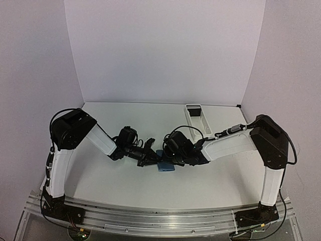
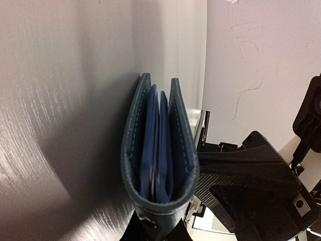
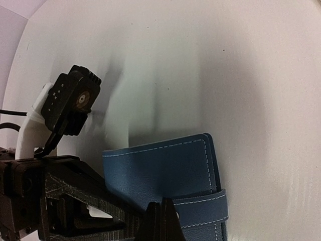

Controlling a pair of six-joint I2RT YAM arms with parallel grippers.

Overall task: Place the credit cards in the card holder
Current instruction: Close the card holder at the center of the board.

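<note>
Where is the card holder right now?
In the top view the card holder is at the front middle of the table, between the left pincer and the right pincer, well in front of the white tray.

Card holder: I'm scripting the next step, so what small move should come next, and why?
Probably have the right gripper, shut at the tab edge, draw that cover outward while the left gripper pinches the spine. The card holder gapes only narrowly, and no loose card shows in any view.
</note>
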